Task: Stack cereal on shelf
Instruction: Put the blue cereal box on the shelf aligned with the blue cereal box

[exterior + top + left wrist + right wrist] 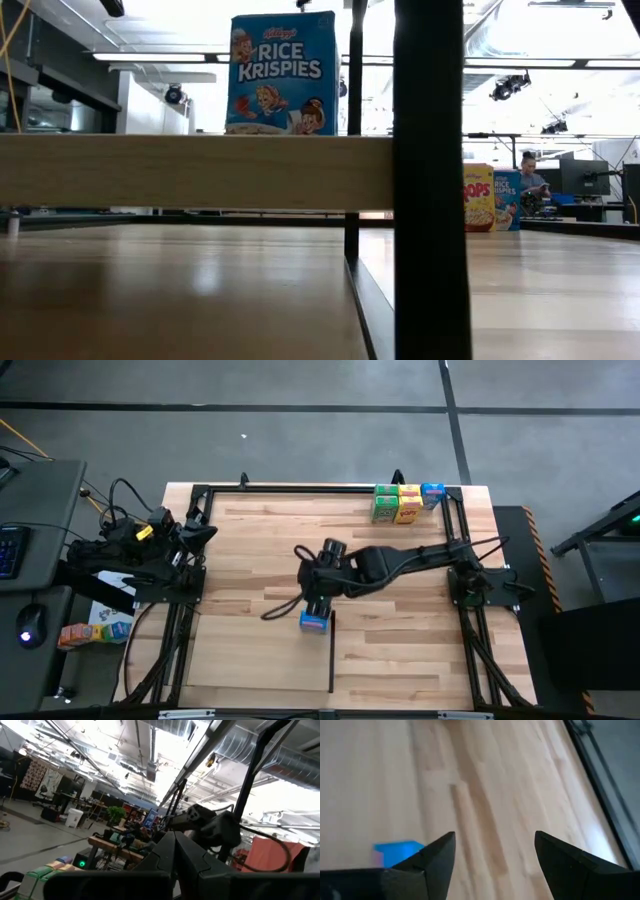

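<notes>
Nearest the low camera stands a black post (430, 180), and behind it the pale shelf (190, 170) with one blue Rice Krispies box (282, 72) upright on its top edge. Seen from above, that blue box (314, 621) sits at the far end of the shelf's thin black bar (331, 650), and my right gripper (318, 603) hovers just beside it, fingers (437, 855) spread wide and empty; a blue corner of the box (397, 851) peeks past one finger in my wrist view. The remaining cereal boxes (405, 502), green, yellow-orange and blue, wait clustered well away from the shelf at the table's (260, 560) far right corner. I judge this box placed, so my next job is to back straight off without nudging it, keeping my fingers apart until I am clear, then swing toward the cluster. My left gripper (190, 532) rests pinched shut at the table's left edge, well apart from the shelf.
</notes>
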Robot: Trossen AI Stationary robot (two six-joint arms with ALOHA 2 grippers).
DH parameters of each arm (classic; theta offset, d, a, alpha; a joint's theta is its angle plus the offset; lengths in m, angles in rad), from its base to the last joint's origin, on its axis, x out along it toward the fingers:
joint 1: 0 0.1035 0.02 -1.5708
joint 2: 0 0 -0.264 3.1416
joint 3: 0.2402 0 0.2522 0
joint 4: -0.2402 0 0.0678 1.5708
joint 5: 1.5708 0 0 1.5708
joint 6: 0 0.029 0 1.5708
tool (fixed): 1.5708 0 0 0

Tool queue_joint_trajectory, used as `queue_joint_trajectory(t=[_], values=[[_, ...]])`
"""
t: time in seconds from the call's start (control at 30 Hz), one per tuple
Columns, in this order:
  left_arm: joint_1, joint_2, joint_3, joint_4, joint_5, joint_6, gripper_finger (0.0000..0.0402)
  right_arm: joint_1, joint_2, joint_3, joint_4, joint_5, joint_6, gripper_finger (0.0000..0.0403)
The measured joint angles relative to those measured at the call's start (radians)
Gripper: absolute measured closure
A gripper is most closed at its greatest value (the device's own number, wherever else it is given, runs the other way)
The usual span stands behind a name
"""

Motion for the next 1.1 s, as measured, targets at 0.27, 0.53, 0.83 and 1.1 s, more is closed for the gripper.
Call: queue_joint_trajectory(t=[0.27, 0.53, 0.83, 1.1], values=[[0.0, 0.0, 0.0, 0.001, -0.046, 0.052, 0.0401, -0.026, -0.056, -0.025, -0.272, 0.265, 0.216, 0.0155], [0.0, 0.007, 0.0, -0.007, -0.092, 0.044, 0.0401, -0.093, -0.397, -0.497, -0.276, 0.366, 0.593, 0.0155], [0.0, 0.019, 0.0, -0.056, -0.167, 0.035, 0.0399, -0.329, -0.884, -0.983, -0.16, 0.355, 1.152, 0.0155], [0.0, 0.019, 0.0, -0.047, -0.374, 0.043, 0.0384, -0.57, -1.132, -1.222, -0.024, 0.388, 1.32, 0.0155]])
